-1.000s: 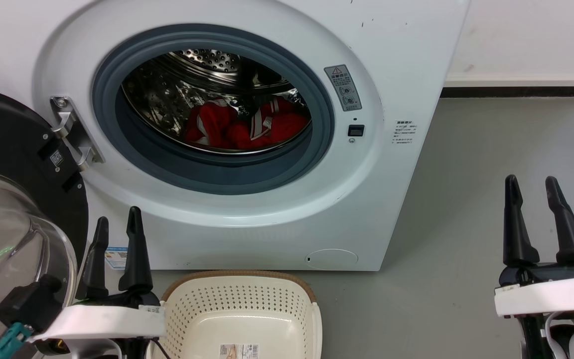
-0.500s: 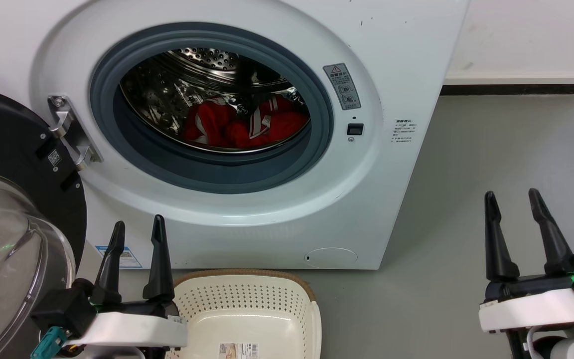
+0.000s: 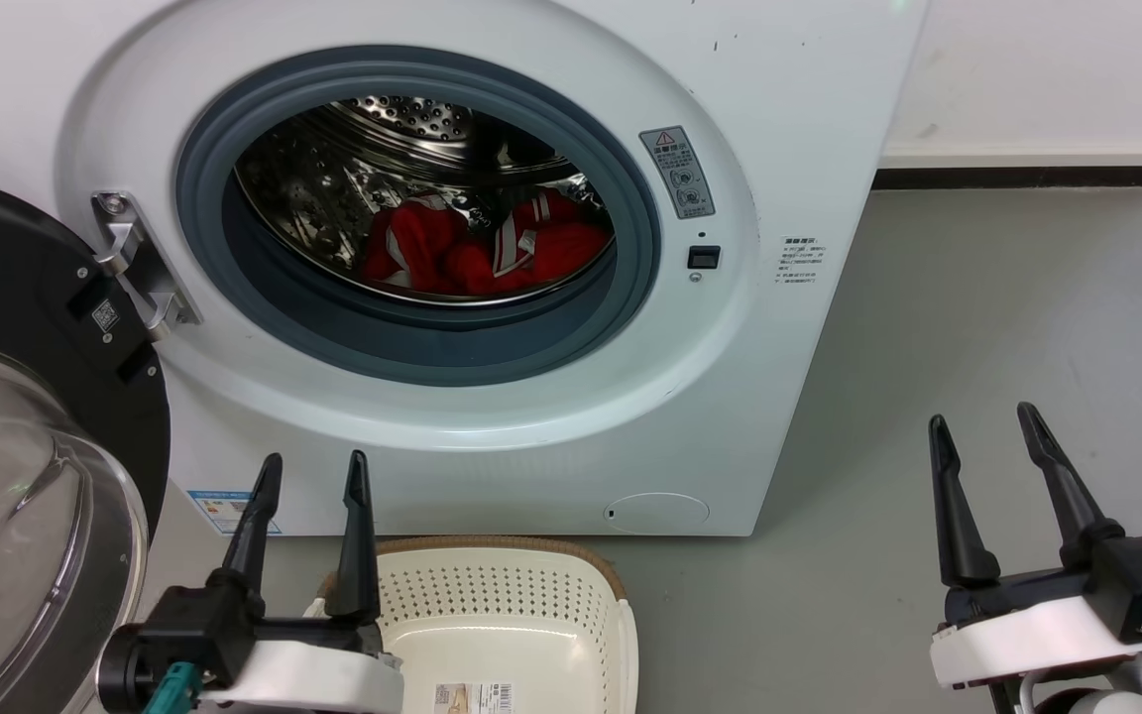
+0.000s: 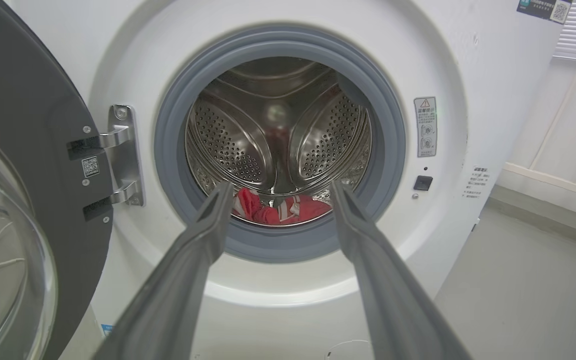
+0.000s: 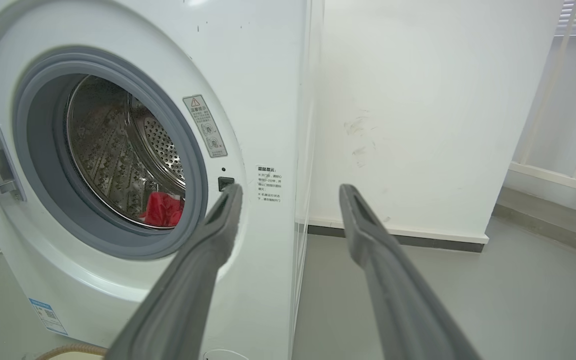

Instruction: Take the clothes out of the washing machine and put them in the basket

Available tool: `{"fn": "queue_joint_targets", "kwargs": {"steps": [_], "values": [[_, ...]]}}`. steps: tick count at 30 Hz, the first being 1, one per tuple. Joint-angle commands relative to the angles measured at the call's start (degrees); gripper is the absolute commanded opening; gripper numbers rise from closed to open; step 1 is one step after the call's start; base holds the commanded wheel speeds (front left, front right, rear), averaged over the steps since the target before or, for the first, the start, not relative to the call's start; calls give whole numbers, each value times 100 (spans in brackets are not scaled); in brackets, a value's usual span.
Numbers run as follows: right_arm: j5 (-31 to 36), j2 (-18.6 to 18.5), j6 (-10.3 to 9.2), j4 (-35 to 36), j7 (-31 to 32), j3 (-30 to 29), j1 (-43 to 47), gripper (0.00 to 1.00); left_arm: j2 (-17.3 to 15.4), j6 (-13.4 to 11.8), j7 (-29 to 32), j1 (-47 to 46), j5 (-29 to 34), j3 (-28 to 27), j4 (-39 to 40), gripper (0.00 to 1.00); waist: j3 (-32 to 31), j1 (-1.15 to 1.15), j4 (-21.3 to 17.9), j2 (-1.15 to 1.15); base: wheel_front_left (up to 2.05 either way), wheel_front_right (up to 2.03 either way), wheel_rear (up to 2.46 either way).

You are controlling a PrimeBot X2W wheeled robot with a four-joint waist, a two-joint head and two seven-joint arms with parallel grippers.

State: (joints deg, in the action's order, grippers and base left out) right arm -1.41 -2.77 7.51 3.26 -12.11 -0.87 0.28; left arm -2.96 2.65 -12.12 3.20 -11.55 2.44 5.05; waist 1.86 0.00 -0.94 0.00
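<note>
The white washing machine (image 3: 789, 109) stands with its door swung open, and red clothes (image 3: 477, 253) with white stripes lie at the bottom of its steel drum (image 4: 278, 210) (image 5: 163, 210). On the floor in front of it sits the cream basket (image 3: 502, 615), with nothing in it but a label. My left gripper (image 3: 313, 471) is open just left of the basket's rim, well below the porthole. My right gripper (image 3: 982, 421) is open over the grey floor to the right of the machine. Both hold nothing.
The open door (image 3: 16, 466), black-framed with a glass bowl, juts out at the left beside my left arm. Grey floor (image 3: 1007, 297) spreads to the right of the machine up to a white wall with a dark skirting (image 3: 1017, 178).
Both grippers have dropped lower in the head view; the left one has shifted right toward the basket and the right one has shifted left. The clothes and basket lie as before.
</note>
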Motion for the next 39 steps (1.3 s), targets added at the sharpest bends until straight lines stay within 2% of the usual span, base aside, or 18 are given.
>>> {"fn": "queue_joint_targets", "kwargs": {"steps": [1,10,20,26,31,39], "values": [[109,-18,-3,8,-56,7,54,100,-37,-43,-46,27,153,43,-7,100,1,0,1,0,0,0,0],[117,-16,-3,-307,-153,137,134,100,-137,-263,-151,109,572,237,-174,100,-16,0,0,0,0,0,0],[516,-15,-4,-372,-269,207,108,100,-169,-468,-258,157,924,308,-397,100,-15,0,2,0,0,0,0],[567,-15,-4,-373,-316,226,167,100,-154,-458,-319,193,1101,290,-430,100,-19,0,-10,0,0,0,0],[-291,-15,-4,-680,-310,120,226,100,-114,-318,-310,219,953,199,-430,100,-25,0,-16,0,0,0,0],[-331,-13,-4,-830,-310,120,144,100,-77,-147,-310,225,1015,145,-563,100,-31,0,-13,0,0,0,0]]}}
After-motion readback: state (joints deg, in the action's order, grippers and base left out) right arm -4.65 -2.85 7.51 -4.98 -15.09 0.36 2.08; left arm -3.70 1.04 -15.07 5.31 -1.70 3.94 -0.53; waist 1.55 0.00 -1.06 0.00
